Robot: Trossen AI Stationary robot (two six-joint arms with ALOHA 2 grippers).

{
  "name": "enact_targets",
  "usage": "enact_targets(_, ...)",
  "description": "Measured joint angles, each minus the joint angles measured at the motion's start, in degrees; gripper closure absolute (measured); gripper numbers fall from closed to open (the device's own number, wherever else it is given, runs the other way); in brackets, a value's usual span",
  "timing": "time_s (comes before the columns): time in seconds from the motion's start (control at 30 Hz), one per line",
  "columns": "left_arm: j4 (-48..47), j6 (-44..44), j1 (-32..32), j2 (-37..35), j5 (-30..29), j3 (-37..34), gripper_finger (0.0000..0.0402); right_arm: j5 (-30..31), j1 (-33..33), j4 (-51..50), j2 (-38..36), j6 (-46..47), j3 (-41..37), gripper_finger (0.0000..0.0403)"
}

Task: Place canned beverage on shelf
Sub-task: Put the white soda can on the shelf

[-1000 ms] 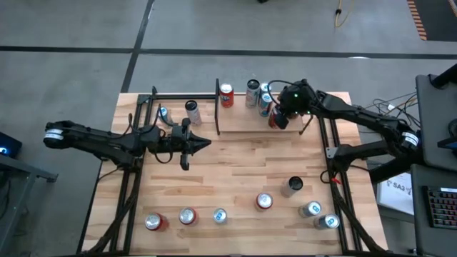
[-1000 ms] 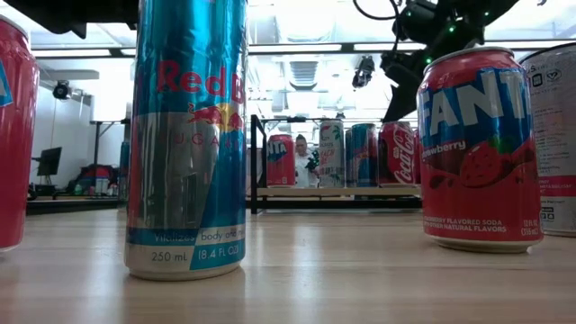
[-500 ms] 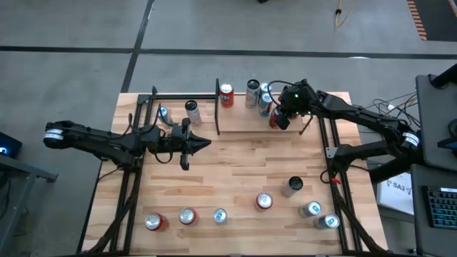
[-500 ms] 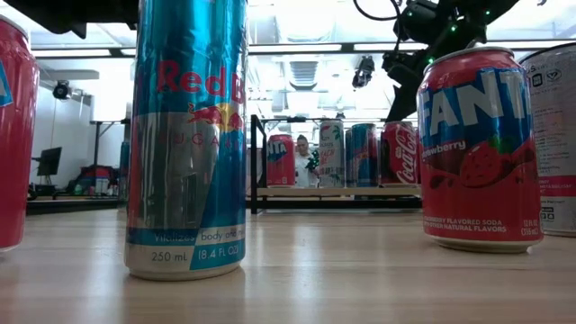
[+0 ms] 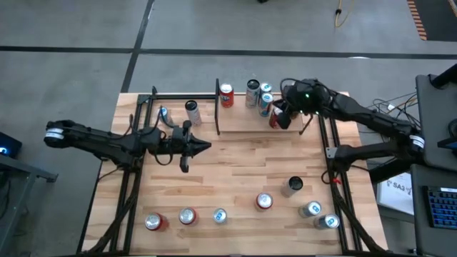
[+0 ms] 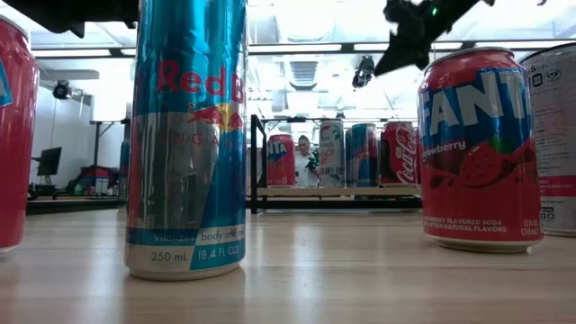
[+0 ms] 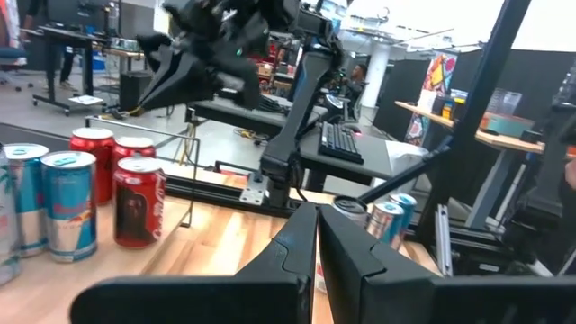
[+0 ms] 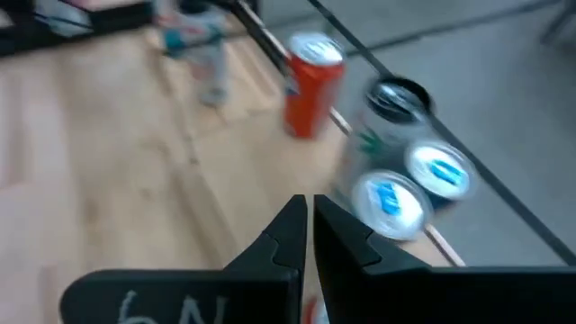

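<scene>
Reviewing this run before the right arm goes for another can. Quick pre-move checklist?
1. Right gripper empty, fingers shut above the shelf's right end: ok.
2. Red cola can upright on the shelf: ok.
3. Shelf has bare board for another can: ok.
4. Cans waiting at the table's near edge, such as the Fanta can, upright: ok.
5. Left gripper shut, parked mid-table left, off the right arm's path: ok.
6. Right fingers must open before any grasp: not ok.

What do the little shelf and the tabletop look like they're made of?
The shelf: a pale, matte wood board with thin black rails that look like metal. The tabletop: apparently butcher-block wood, since it shows joined strips with visible grain and a smooth finish.
</scene>
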Motion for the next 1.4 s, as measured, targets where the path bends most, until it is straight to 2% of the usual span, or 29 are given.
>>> enact_targets(0.27, -0.06, -1.68, -1.98, 0.04, -0.02, 0.00, 0.0402, 0.72, 14.01, 0.92, -5.25, 6.06, -0.60, 0.0390)
enact_targets(0.37, -0.05, -4.33, -2.38, 0.01, 0.02, 0.00, 0.0402, 2.91, 20.38, 1.03, -5.90, 8.03, -1.59, 0.0390)
enact_targets(0.47, -0.04, -6.21, -3.03, -0.16, 0.03, 0.00, 0.0402, 7.31, 27.60, 2.84, -5.99, 9.47, -3.46, 0.0390)
enact_targets(0.67, 2.08, -6.58, -3.99, -0.11, 0.09, 0.08, 0.0402, 20.36, 40.62, 7.03, -4.75, 12.04, -6.99, 0.0390)
enact_targets(0.87, -1.91, -6.10, -4.48, 1.93, 0.22, 4.38, 0.0402, 27.72, 48.96, 13.78, -3.80, 12.39, -10.48, 0.0390)
enact_targets(0.93, -8.21, -6.05, -4.46, 2.52, 0.24, 7.24, 0.0402, 28.02, 50.25, 16.83, -3.64, 11.53, -11.75, 0.0390)
enact_targets(1.03, -24.44, -4.67, -3.86, 2.98, -1.12, 13.59, 0.0402, 27.98, 51.21, 19.45, -3.64, 10.38, -13.15, 0.0390)
enact_targets(1.23, -66.02, -0.94, -0.28, 5.62, -16.60, 30.71, 0.0402, 28.09, 51.08, 19.82, -3.66, 8.84, -13.51, 0.0390)
enact_targets(1.3, -75.04, 0.15, 2.76, 6.96, -19.27, 35.47, 0.0402, 28.07, 51.08, 19.82, -3.68, 7.60, -13.51, 0.0390)
enact_targets(1.4, -81.68, 4.56, 8.36, 8.67, -17.14, 40.53, 0.0402, 28.04, 51.08, 19.85, -3.90, 5.77, -13.51, 0.0390)
